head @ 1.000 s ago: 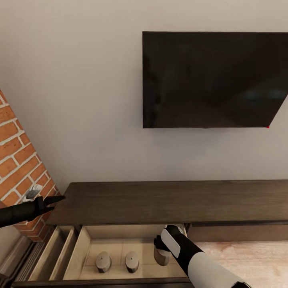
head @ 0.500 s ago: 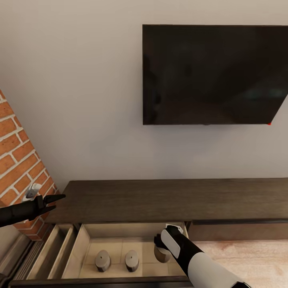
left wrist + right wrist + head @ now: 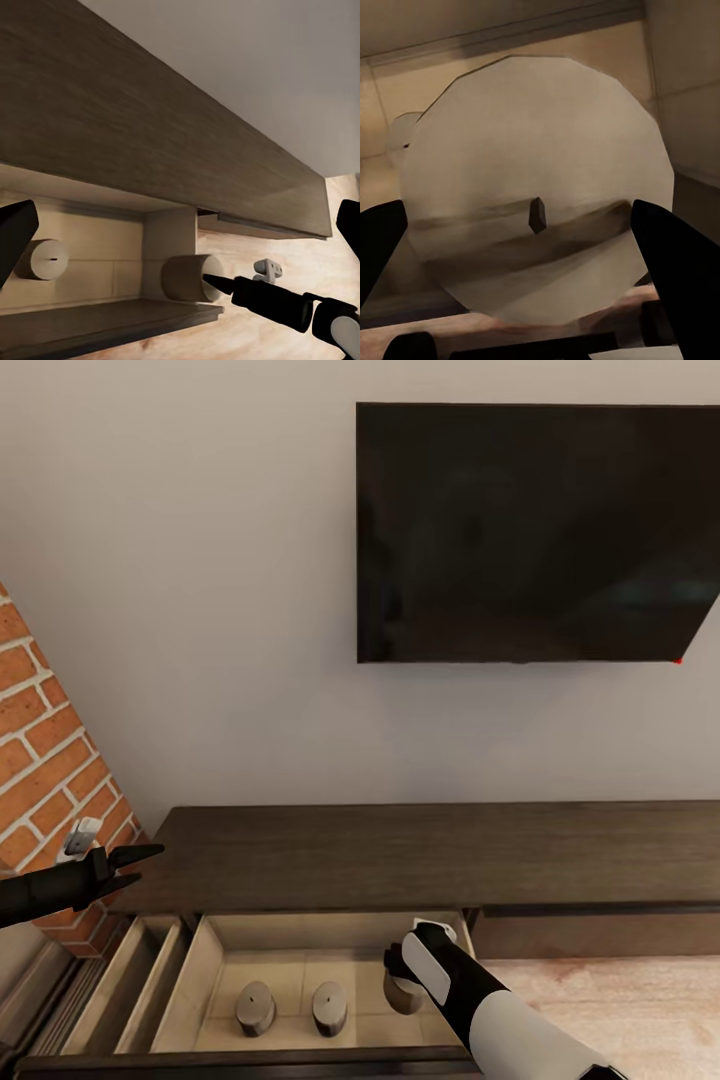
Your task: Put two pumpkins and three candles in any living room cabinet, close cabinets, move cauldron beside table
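Candle number three (image 3: 403, 992) sits between the fingers of the right pincer (image 3: 400, 982), over the right end of the open drawer (image 3: 225, 961) of the cabinet (image 3: 420, 855). From the right wrist its round cream top with a dark wick stub (image 3: 537, 214) spans the space between the two black fingertips (image 3: 679, 255), one on each side of it and pressed to its flanks, so the pincer is clamped on it. From the left wrist the same candle (image 3: 187, 277) shows near the drawer's right wall, a black finger (image 3: 217, 282) against its side; whether its base touches the drawer floor I cannot tell.

Two more candles stand upright on the pale floor of that drawer, toward its front edge: one (image 3: 255, 1007) left of the middle, the other (image 3: 330, 1007) just beside it on the right, the two apart. Both lie to the left of the held one. A narrower compartment (image 3: 150, 985) runs along the drawer's left side.

Out at the cabinet's left end the left pincer (image 3: 135, 863) hangs near the top's left corner, its black fingers spread apart and empty, in front of a red brick column (image 3: 45, 760). The dark-brown cabinet top is bare wood. A black television (image 3: 535, 530) is mounted on the pale wall above the cabinet. Light wood floor (image 3: 620, 1000) shows in front of the closed right section.
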Controlling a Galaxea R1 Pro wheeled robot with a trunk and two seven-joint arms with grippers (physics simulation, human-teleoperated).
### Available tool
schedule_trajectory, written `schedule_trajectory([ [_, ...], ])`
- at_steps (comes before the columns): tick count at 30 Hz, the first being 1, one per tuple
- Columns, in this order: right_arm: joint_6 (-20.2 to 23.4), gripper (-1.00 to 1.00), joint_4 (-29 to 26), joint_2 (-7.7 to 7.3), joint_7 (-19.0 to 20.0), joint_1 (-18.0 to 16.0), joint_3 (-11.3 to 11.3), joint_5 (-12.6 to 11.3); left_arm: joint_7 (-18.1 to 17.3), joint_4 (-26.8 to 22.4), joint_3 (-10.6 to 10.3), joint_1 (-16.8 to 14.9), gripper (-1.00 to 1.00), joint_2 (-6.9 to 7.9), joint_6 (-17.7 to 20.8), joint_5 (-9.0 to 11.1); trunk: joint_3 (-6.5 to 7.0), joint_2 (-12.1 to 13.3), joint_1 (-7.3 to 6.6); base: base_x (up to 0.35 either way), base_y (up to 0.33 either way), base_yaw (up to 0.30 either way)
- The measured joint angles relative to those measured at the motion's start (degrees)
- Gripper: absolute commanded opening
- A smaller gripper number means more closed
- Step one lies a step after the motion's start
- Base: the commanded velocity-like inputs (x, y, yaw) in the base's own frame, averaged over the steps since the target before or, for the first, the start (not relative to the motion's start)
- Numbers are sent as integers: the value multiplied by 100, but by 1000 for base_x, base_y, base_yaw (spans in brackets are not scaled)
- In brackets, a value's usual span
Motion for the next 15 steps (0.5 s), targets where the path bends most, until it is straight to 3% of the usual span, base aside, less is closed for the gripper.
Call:
schedule_trajectory([
  [15, 1, -100, -9, 0, 13, -1, -3, 1, 0, 0, 0, 0, 100, 0, 0, 0, -261, -602, 330, 0, 0, 18],
])
